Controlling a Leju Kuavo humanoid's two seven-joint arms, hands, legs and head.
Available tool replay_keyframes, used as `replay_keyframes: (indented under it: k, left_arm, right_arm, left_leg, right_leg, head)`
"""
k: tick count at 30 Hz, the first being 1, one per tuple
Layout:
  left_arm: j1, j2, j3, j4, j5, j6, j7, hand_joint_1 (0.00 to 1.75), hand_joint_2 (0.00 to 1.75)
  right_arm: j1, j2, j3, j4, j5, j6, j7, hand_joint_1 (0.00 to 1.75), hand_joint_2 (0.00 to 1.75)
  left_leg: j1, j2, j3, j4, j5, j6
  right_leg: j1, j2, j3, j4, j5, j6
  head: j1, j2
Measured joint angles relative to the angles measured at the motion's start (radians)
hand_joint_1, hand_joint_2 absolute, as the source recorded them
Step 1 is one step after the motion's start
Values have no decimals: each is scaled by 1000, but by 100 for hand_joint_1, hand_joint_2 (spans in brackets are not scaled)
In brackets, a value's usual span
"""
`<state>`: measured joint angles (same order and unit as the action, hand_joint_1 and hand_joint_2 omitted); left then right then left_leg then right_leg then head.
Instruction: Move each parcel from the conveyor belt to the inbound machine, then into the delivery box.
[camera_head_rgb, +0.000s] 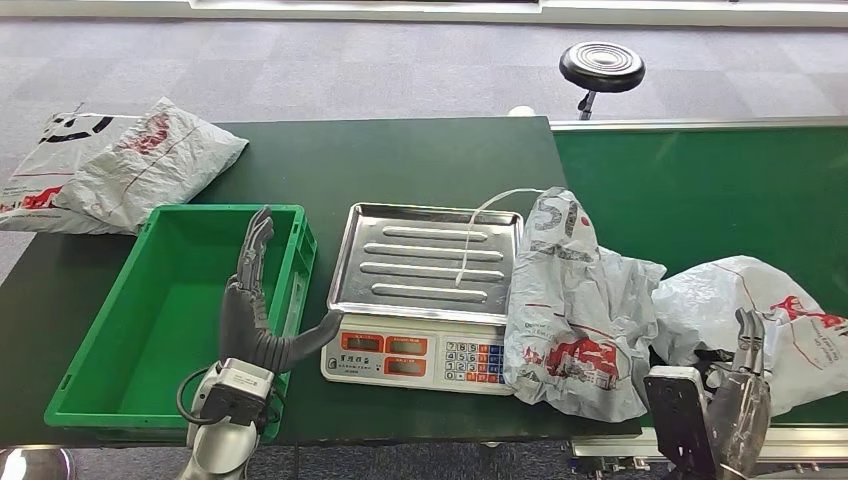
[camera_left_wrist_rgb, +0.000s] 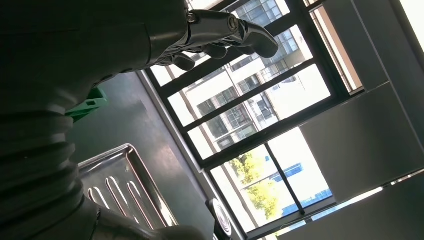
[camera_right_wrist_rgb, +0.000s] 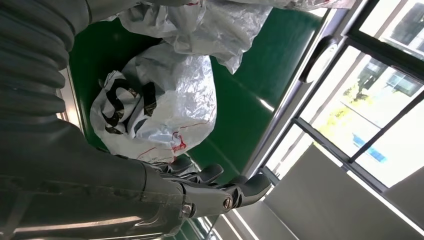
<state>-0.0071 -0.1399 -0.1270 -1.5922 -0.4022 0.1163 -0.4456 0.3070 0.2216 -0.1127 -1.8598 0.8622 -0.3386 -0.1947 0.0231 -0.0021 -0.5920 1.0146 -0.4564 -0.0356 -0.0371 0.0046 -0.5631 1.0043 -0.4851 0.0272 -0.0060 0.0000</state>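
Since the right hand (camera_head_rgb: 742, 395) sits at the near edge of the conveyor belt (camera_head_rgb: 700, 190), the nearest parcel (camera_head_rgb: 745, 300) lies just beyond its fingers (camera_head_rgb: 750, 330) at about twelve o'clock, so close that contact cannot be ruled out. That grey poly mailer has its long axis running roughly nine to three across the belt. A second poly mailer (camera_head_rgb: 575, 305) stands at the hand's ten o'clock, straddling the belt and the worktop (camera_head_rgb: 400, 160), leaning on the weighing scale (camera_head_rgb: 425, 295). The right fingers point forward, loosely apart, holding nothing. The left hand (camera_head_rgb: 262, 320) hovers over the green delivery box (camera_head_rgb: 120, 340), fingers straight, thumb spread, empty; it is well apart from both parcels, so the right arm looks the better choice. Two more mailers (camera_head_rgb: 115, 165) lie at the worktop's far left. Red logos and dark print mark the bags; neither they nor the scale's panel lettering can be read.
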Motion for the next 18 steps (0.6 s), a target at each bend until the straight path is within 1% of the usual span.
replay_keyframes:
  k: [2, 3, 4, 6, 7, 9, 11, 15, 18]
  left_arm:
    - [5, -3, 0, -10, 0, -1, 0, 0, 175]
    - [7, -4, 1, -14, -1, -4, 1, 0, 175]
    - [8, -5, 1, -17, -3, -10, 4, 0, 175]
    - [11, -8, 2, -26, -11, -26, 12, 0, 175]
    - [14, -10, 2, -33, -16, -32, 17, 0, 175]
    - [21, -13, 2, -49, -24, -40, 28, 0, 175]
    - [26, -13, 2, -65, -26, -43, 36, 0, 175]
    - [31, -12, 2, -83, -15, -44, 43, 0, 175]
    - [33, -9, 4, -86, -4, -38, 41, 0, 175]
  right_arm:
    - [-1, 0, -7, 7, 13, 5, 9, 0, 175]
    - [-1, 0, -11, 10, 42, 16, 31, 0, 175]
    - [-4, -2, -16, 15, 98, 38, 74, 0, 175]
    - [-15, -13, -36, 42, 253, 96, 194, 0, 175]
    - [-29, -27, -52, 70, 327, 120, 247, 0, 175]
    - [-78, -72, -94, 154, 418, 149, 304, 0, 175]
    - [-154, -139, -146, 274, 459, 175, 335, 0, 175]
    - [-303, -271, -233, 540, 466, 235, 376, 0, 175]
    - [-384, -345, -256, 714, 440, 249, 360, 0, 175]
  left_leg:
    - [0, 0, 0, 0, 0, 0]
    - [0, 0, 0, 0, 0, 0]
    - [0, 0, 0, 0, 0, 0]
    - [0, 0, 0, 0, 0, 0]
    - [0, 0, 0, 0, 0, 0]
    - [0, 1, -1, 0, 0, 0]
    - [0, 2, -1, 2, 0, 1]
    - [-1, 0, -2, 3, 2, 4]
    - [-1, -1, -3, 3, 3, 5]
  right_leg:
    - [0, 0, 0, 0, 0, 0]
    - [0, 0, 0, 0, 0, 0]
    - [0, 0, 0, 0, 0, 0]
    - [0, 0, 0, 0, 0, 0]
    - [0, 0, 0, 0, 0, 0]
    - [0, 1, 0, 0, 1, 1]
    - [0, 1, 0, 0, 2, 2]
    - [-1, 0, 1, -1, 4, 5]
    - [-1, -1, 1, -1, 4, 5]
  head:
    - [0, 0]
    - [0, 0]
    - [0, 0]
    - [0, 0]
    - [0, 0]
    - [0, 0]
    - [0, 0]
    - [0, 0]
    - [0, 0]
